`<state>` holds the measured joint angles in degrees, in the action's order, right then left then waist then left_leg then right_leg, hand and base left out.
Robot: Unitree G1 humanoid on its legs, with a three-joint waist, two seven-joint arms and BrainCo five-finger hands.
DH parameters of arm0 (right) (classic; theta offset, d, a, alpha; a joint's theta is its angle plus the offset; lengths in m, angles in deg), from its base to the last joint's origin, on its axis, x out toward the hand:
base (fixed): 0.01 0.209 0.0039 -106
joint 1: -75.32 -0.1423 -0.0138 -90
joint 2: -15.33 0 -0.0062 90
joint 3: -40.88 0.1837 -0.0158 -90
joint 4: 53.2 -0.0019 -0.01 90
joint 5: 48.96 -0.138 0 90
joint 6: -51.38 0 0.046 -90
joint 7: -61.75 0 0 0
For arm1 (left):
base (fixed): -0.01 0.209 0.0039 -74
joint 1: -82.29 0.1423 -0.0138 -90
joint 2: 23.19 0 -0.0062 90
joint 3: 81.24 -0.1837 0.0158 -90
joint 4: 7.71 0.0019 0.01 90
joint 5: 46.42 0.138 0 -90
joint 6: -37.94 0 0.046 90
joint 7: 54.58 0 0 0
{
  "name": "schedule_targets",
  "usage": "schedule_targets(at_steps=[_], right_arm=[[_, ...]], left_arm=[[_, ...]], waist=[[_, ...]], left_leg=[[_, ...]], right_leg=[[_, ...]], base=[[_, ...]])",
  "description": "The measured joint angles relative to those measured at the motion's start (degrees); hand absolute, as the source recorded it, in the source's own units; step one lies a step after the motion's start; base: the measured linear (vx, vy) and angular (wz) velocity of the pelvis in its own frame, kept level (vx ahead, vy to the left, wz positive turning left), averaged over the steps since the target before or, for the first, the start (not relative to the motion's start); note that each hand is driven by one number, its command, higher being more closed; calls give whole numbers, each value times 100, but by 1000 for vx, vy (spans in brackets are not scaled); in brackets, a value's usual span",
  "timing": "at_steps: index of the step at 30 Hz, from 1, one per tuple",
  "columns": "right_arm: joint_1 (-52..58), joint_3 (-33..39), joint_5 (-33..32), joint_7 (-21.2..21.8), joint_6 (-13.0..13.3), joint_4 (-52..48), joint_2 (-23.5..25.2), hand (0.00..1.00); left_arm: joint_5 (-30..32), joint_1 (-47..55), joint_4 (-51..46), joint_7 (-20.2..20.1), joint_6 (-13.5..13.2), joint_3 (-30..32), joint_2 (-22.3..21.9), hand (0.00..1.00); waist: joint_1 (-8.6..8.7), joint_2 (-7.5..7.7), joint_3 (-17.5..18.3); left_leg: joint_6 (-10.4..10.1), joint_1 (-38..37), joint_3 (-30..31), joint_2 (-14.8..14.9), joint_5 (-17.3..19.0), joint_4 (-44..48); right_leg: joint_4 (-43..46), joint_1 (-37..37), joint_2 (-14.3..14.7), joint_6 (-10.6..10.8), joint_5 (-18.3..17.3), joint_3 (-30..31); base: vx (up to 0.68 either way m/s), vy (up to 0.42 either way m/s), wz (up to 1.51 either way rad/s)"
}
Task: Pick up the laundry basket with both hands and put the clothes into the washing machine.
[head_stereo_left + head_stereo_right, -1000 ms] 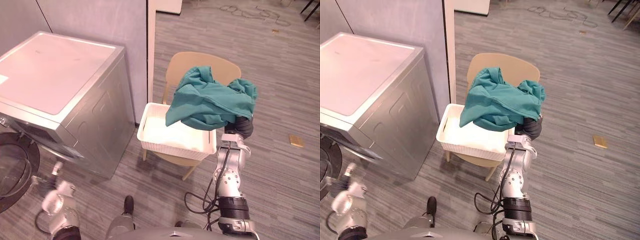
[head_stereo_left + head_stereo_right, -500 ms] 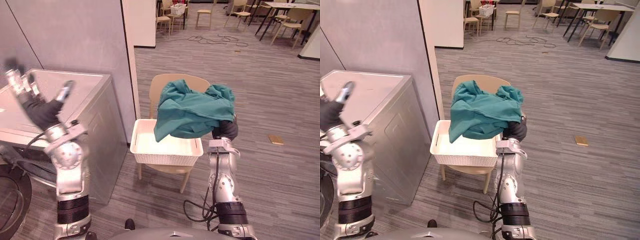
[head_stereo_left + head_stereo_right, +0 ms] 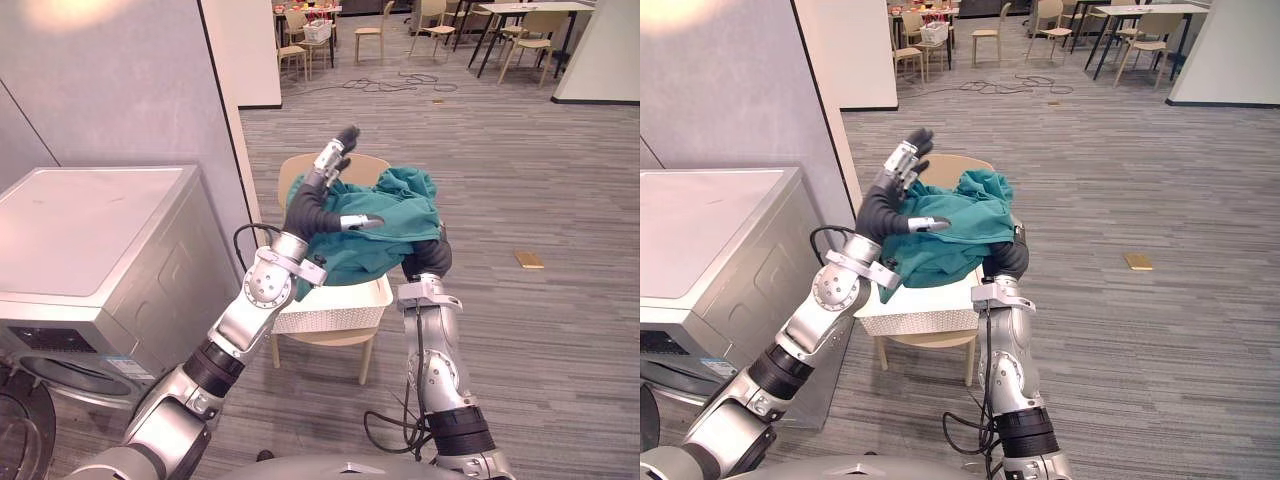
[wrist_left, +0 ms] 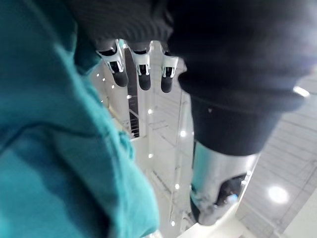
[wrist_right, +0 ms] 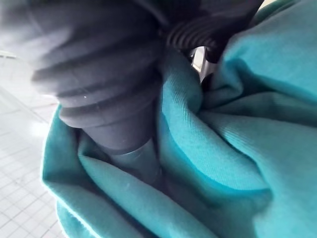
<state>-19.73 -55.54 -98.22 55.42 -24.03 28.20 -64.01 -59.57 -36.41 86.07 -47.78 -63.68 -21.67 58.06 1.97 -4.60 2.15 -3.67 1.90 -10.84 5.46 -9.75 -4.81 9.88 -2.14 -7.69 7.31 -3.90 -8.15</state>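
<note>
A teal garment point(image 3: 390, 235) is heaped over the right end of a white laundry basket point(image 3: 335, 310), which stands on a tan chair point(image 3: 372, 166). My left hand point(image 3: 312, 200) is raised above the basket's left end, open, its fingers point(image 4: 143, 74) straight and pointing up, its thumb in the air in front of the garment point(image 4: 59, 163). My right hand point(image 3: 430, 260) sits under the garment's right edge, its dark cover wrapped in teal folds point(image 5: 237, 148). The silver washing machine point(image 3: 90, 230) stands to the left, with its round door point(image 3: 20, 440) swung open low down.
A grey wall panel point(image 3: 120, 90) rises behind the washing machine and ends beside the chair. A small tan object point(image 3: 528, 260) lies on the grey floor to the right. Chairs and tables point(image 3: 440, 15) stand far back in the room.
My left arm has swung from above the washing machine across to the garment on the basket. The camera has tilted up. The right hand stays under the garment.
</note>
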Motion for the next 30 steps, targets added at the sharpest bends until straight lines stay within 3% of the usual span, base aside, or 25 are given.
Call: schedule_targets(at_steps=[12, 22, 30], right_arm=[[27, 48, -111, -7, -4, -5, 16, 100], [282, 114, -236, -6, -14, -9, -109, 100], [284, 165, -239, -4, -101, -9, -130, 100]], left_arm=[[617, -837, 916, -371, 249, -808, -64, 0], [1526, -1089, 1406, -599, 240, -1216, -37, 0], [2146, -1240, 1742, -604, 77, -1239, 24, 0]], waist=[[47, -6, 5], [69, -3, 10], [113, 3, 15]], left_leg=[[-3, 69, 12, -34, 25, 1], [21, 96, 78, -28, 8, 2], [-22, 90, 83, -20, 45, 1]], right_leg=[[-102, -12, -6, 49, 36, -16], [-88, -7, -15, 9, 43, -47], [-73, -15, -14, -1, 28, -41]], base=[[16, 3, 1], [20, -2, 2], [0, 0, 0]])
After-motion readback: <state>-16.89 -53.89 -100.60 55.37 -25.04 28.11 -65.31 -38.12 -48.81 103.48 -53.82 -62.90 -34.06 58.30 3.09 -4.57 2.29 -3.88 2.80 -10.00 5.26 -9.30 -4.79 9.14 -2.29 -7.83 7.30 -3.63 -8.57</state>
